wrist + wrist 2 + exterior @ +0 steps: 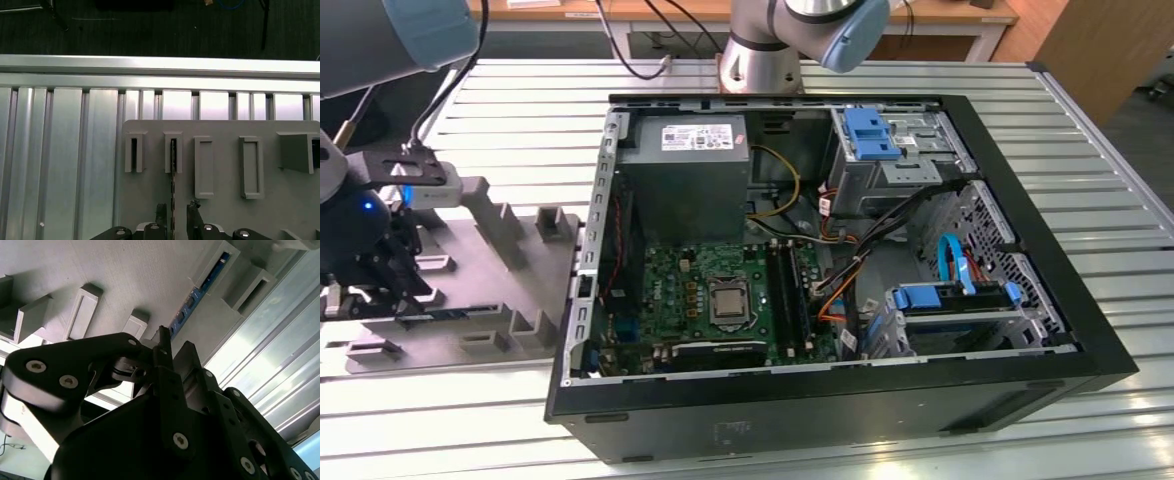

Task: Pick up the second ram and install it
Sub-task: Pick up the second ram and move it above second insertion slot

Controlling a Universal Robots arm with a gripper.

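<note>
In the first wrist view, the black end effector is hovering released at lower centre. Its jaws are straddling, apparently without touching, the thin blue-green circuit-board ram stick. The stick is standing edge-up in the grey plastic fixture block, its long axis pointing straight ahead.

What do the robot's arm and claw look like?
The arm is silver tubes with light blue round caps at its joints, and a thin black cable runs beside it. The claw is black, made of chunky linked bars with silver screws.
</note>
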